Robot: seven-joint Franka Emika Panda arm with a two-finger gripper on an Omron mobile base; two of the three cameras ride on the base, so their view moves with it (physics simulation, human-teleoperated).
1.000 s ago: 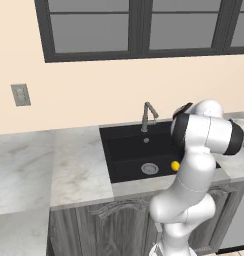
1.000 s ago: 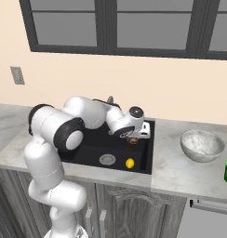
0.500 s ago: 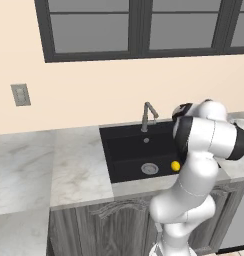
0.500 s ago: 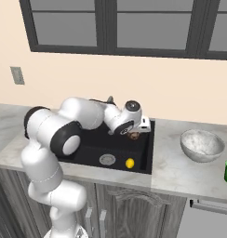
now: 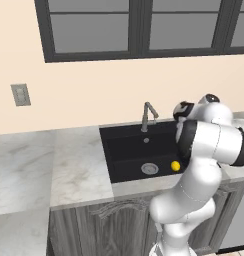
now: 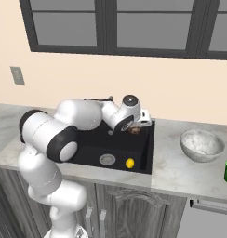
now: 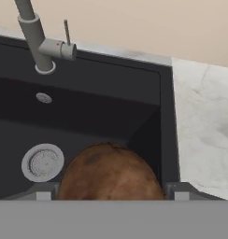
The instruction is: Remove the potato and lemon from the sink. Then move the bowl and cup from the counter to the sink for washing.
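Over black rectangular sink [image 6: 145, 148], brown roundish potato [image 7: 110, 172] is clamped betw. wide-set gripper [image 7: 109, 191] tips, near right wall. Risk: slip & drop back in, if lifted w/ grip too loose.

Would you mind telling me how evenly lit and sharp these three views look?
Left base view: flat, even light, the lemon bright in the black sink. Right base view: crisp, with soft shading inside the bowl. Hand view: the potato looms large and slightly soft-edged.
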